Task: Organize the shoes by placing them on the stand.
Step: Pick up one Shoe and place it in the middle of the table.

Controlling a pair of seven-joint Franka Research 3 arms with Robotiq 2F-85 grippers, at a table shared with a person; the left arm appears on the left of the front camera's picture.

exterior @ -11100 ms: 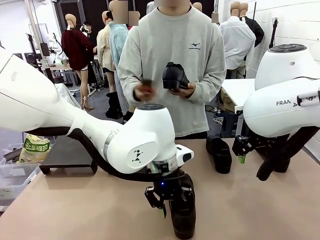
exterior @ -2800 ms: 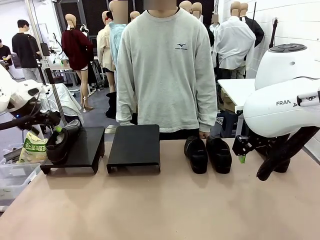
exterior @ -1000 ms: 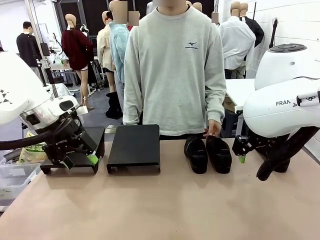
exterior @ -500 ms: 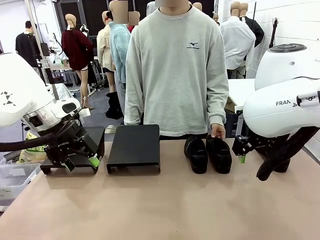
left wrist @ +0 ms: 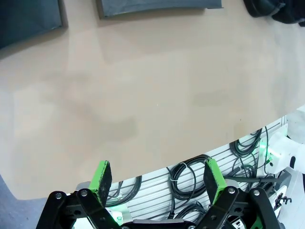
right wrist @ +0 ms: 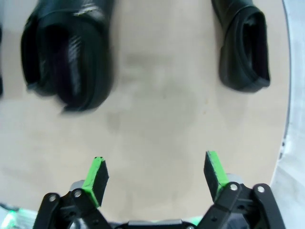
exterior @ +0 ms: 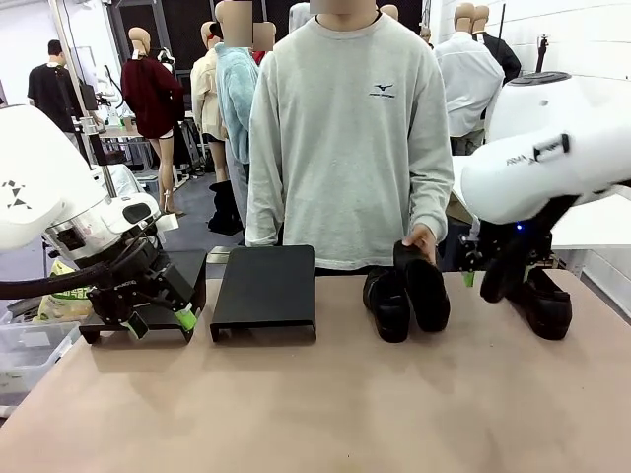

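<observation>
Two black shoes sit mid-table in front of the person. One shoe (exterior: 385,305) lies flat, and the person's hand (exterior: 422,239) tips up the other shoe (exterior: 427,288) beside it. A third shoe (exterior: 548,304) lies at the right. My right gripper (exterior: 483,281) hangs open between the tipped shoe and the third one. Its wrist view shows the open right gripper (right wrist: 155,175) above bare table, with a blurred shoe (right wrist: 71,50) and another shoe (right wrist: 244,47) ahead. My left gripper (exterior: 158,322) is open in front of the left stand (exterior: 187,281). The left gripper (left wrist: 157,177) holds nothing.
A second black stand (exterior: 264,289) sits left of centre, with the person right behind the table. The near half of the table (exterior: 315,414) is bare. A clear bin (exterior: 25,355) with a green packet stands off the left edge. Stand edges (left wrist: 157,5) show far ahead.
My right arm has swung up and inward over the table, uncovering the shoe at the right. The person's hand has tipped one shoe of the pair up. The left arm has moved up and across to the left stand.
</observation>
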